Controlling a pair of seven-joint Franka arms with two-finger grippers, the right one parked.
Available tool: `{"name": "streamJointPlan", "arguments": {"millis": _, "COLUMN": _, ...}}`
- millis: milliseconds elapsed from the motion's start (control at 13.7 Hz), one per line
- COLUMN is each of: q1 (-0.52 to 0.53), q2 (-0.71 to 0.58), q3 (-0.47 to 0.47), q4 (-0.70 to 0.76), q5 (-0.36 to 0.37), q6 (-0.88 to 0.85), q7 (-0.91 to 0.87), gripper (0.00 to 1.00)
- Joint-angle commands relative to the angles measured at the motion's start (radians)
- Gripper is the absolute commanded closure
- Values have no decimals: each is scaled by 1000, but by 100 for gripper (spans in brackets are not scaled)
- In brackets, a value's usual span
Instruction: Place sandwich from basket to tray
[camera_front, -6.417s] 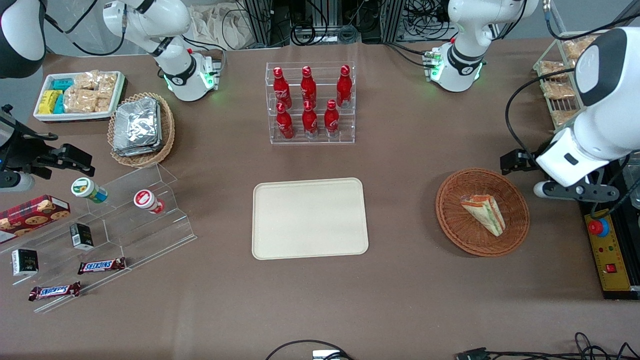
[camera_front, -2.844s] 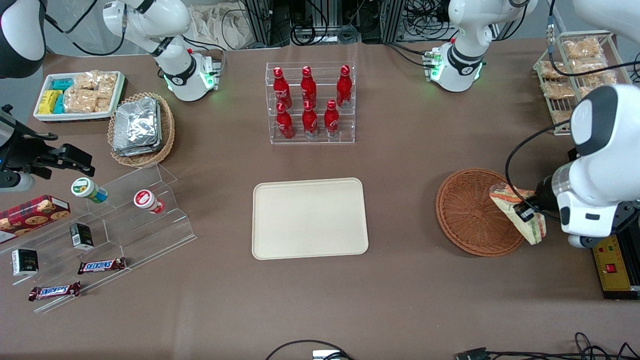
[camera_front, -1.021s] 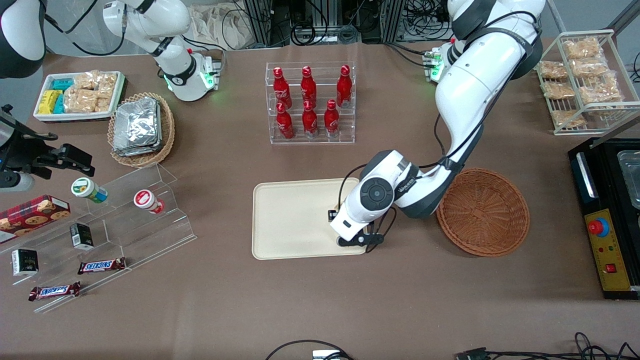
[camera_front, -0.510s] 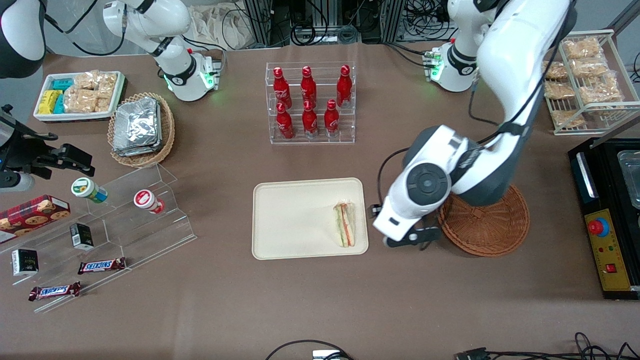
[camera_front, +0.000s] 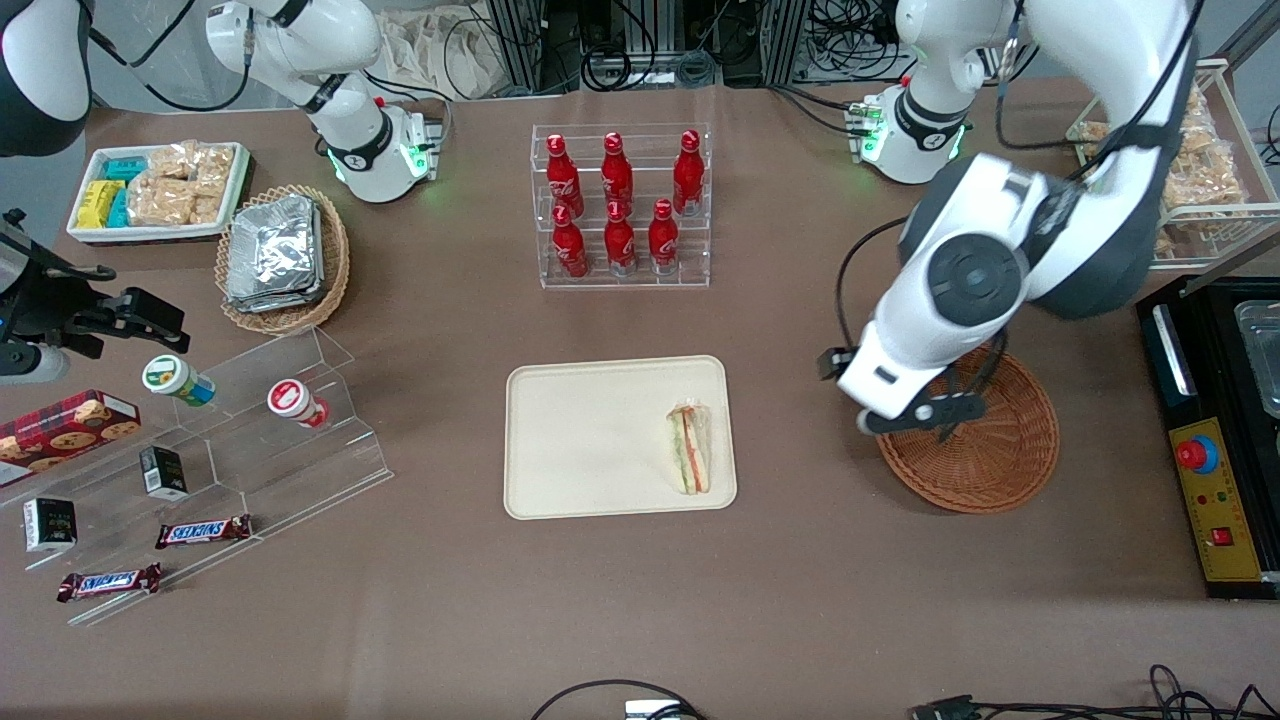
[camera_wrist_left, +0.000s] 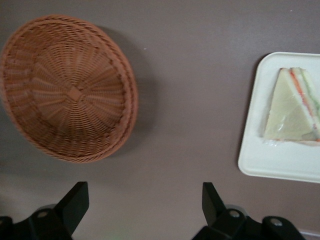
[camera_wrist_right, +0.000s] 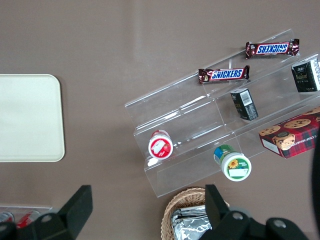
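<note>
One small triangular wrapped sandwich (camera_front: 689, 449) now lies in the flat cream tray (camera_front: 590, 440), frame centre; the claw (camera_wrist_left: 145, 210), spread open and empty, has pulled back above the emptied reddish-brown wicker basket (camera_front: 990, 465) – placement looks done

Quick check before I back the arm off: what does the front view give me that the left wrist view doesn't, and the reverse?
Only the front view shows the bottle rack, the foil-pack basket, the clear stepped stand with its snacks, and the whole tray. Only the left wrist view gives a close look at the gripper with its jaws spread wide and nothing between them, above bare table between basket and tray. Both show the sandwich lying on the tray near the edge closest to the empty basket.
</note>
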Motion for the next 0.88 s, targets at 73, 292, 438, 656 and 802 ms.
{"name": "streamJointPlan", "arguments": {"millis": 73, "q1": 100, "q2": -120, "q3": 0, "q4": -84, "q5": -29, "q6": 0, "q7": 119, "gripper": 0}}
{"name": "streamJointPlan", "arguments": {"millis": 292, "q1": 190, "q2": -148, "q3": 1, "q4": -79, "q5": -27, "q6": -13, "q7": 224, "gripper": 0}}
{"name": "streamJointPlan", "arguments": {"millis": 438, "q1": 209, "q2": -166, "q3": 4, "q4": -79, "q5": -27, "q6": -37, "q7": 281, "gripper": 0}}
{"name": "streamJointPlan", "arguments": {"millis": 656, "q1": 235, "q2": -180, "q3": 31, "q4": -79, "q5": -29, "q6": -53, "q7": 379, "gripper": 0}}
{"name": "streamJointPlan", "arguments": {"millis": 802, "q1": 191, "q2": -195, "q3": 114, "q4": -82, "q5": -29, "q6": -69, "q7": 460, "gripper": 0}}
